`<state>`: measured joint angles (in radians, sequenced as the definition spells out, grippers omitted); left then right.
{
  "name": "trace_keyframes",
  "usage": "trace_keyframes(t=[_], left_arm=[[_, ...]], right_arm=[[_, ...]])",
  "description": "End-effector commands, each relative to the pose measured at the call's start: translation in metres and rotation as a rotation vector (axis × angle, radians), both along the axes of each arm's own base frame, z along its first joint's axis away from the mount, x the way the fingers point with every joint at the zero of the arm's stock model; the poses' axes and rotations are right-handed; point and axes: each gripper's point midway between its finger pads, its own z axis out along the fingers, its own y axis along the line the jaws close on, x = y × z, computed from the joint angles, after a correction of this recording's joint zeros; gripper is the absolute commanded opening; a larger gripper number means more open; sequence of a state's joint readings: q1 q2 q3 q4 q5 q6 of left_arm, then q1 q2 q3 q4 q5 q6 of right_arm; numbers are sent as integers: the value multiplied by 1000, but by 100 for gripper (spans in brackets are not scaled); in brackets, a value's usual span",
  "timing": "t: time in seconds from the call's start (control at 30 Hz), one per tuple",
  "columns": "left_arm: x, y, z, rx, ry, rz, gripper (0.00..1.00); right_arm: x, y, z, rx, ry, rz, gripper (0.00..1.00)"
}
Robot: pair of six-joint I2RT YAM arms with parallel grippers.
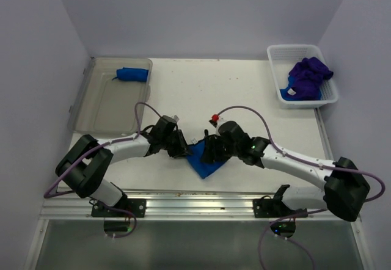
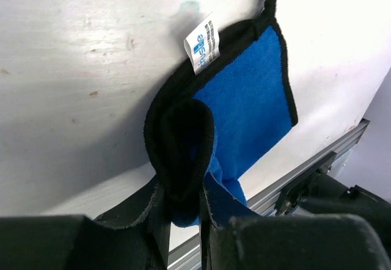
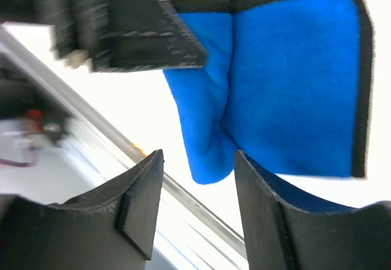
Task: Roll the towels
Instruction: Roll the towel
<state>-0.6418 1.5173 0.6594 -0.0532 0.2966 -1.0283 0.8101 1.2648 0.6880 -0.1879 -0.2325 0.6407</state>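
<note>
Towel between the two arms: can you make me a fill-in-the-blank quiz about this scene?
The middle towel is ____ with dark edging. The left gripper is ____ on its fold. The white basket holds mostly ____ towels. The far-left towel in the clear tray is already ____.
Missing words: blue, shut, purple, rolled.

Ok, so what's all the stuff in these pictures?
table: one, white, under everything
clear tray: one, see-through, far left
rolled towel: one, blue, inside the clear tray
white basket: one, far right
purple towels: a heap, count unclear, in the white basket
blue towel: one, royal blue with dark edging, near middle of the table
left gripper: one, black, shut on the blue towel's fold
right gripper: one, black, open by the blue towel
</note>
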Motion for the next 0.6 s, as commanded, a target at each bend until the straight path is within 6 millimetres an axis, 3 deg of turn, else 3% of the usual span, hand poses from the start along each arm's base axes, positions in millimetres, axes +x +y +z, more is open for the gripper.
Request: trace_keyframes(t=[0.0, 0.03, 0.1, 0.13, 0.17, 0.23, 0.27, 0.4, 0.57], left_arm=[[-3, 5, -2, 42, 22, -6, 23], [-4, 5, -2, 42, 27, -7, 23], [-4, 4, -2, 40, 33, -1, 23], [-4, 4, -2, 40, 33, -1, 22], [-4, 4, -2, 44, 38, 0, 22], [-4, 4, -3, 46, 44, -1, 22], [-5, 4, -3, 47, 48, 0, 22], [-5, 5, -2, 52, 48, 2, 23], [-5, 5, -2, 50, 50, 3, 23]], right_arm=[[4, -40, 7, -391, -278, -27, 54], [2, -36, 15, -424, -324, -9, 55], [-11, -23, 12, -497, -396, 61, 55], [-7, -20, 17, -544, -460, 60, 56], [-16, -11, 9, -596, -496, 114, 56], [-12, -2, 14, -676, -592, 110, 56], [-20, 5, 3, -734, -626, 153, 56], [-32, 25, -7, -816, -731, 223, 56], [-29, 39, -20, -873, -799, 224, 54]])
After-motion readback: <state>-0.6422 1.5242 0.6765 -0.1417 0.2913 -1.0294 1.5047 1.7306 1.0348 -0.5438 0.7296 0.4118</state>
